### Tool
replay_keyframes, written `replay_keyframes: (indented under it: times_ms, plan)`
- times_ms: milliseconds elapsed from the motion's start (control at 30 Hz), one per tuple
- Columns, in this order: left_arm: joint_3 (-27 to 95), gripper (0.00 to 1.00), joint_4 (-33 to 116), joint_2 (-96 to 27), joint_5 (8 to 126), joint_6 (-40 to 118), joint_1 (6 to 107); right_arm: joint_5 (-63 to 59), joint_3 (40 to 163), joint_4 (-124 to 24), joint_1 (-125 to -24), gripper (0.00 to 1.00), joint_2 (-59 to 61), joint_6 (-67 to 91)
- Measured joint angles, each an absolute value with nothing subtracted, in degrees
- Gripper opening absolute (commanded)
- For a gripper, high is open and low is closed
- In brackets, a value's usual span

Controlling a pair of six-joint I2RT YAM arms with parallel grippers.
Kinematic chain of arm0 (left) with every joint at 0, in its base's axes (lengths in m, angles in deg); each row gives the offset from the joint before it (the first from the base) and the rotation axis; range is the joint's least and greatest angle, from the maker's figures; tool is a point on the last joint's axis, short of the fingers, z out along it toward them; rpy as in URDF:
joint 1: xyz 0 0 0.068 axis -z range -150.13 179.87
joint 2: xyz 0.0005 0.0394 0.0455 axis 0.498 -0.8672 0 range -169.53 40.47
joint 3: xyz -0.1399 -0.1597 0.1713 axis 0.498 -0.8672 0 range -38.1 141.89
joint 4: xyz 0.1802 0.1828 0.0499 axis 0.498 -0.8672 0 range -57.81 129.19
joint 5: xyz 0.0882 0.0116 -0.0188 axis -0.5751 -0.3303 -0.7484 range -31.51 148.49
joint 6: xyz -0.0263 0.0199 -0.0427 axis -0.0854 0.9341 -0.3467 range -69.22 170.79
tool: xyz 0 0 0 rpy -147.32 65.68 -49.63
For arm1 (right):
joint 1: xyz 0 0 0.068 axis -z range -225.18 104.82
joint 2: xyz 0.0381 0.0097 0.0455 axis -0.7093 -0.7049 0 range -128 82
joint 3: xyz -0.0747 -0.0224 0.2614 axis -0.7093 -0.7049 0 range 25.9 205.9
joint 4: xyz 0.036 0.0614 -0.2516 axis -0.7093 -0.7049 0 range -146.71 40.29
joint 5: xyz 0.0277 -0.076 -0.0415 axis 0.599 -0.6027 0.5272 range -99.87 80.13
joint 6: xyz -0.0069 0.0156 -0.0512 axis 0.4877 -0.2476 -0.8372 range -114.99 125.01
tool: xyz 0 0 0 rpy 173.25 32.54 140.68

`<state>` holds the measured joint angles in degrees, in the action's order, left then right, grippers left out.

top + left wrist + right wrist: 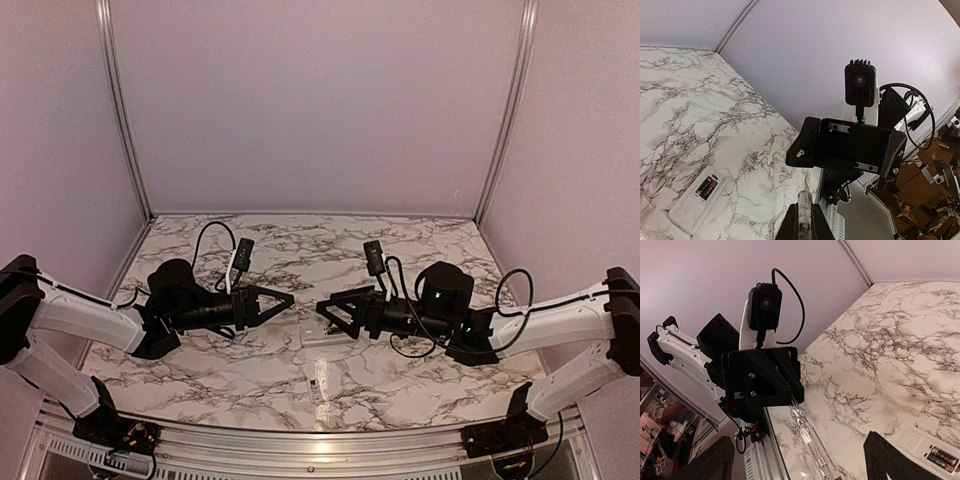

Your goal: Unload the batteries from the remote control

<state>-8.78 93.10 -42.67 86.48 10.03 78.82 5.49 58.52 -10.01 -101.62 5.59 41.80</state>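
Along the back and both sides, smooth matte lilac walls (320,100) meet at ribbed aluminium rails (122,110). Below them lies the bench (200,370), a glossy sheet printed as white marble with grey-black veins, catching the overhead light.

Over to the arms. The left arm (85,320) and the right arm (560,320) are both white tubes with chunky black plastic joints and looping black cables, and they reach in toward each other over the middle of the bench. The left jaws are clenched tight together, hanging in the air. The right jaws are released, spread wide, and hover well above the remote control.

The remote control (687,212) lies flat on the bench near the middle. It is a slim white rounded slab, back side up, with its dark rectangular recess uncovered. Seated in that recess, side by side, are the batteries (706,188), two small dark cylinders with an orange-gold band. Their print is too small to read.

Nearer the front edge, apart from the remote, lies a thin pale strip (320,383).
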Motion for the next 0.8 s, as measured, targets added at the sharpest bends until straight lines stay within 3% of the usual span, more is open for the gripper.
replay_keyframes:
  times_ms: [400, 800]
  plan:
    - [-13.90, 0.00, 100.72, -37.25, 83.81, 6.16, 78.23, 13.27, 58.57, 4.00, -101.51, 0.87, -2.27, 49.76]
    - [-15.14, 0.00, 105.90, -36.76, 83.31, 1.18, 78.23, 21.42, 60.21, 23.39, -101.49, 0.72, -14.51, 60.84]
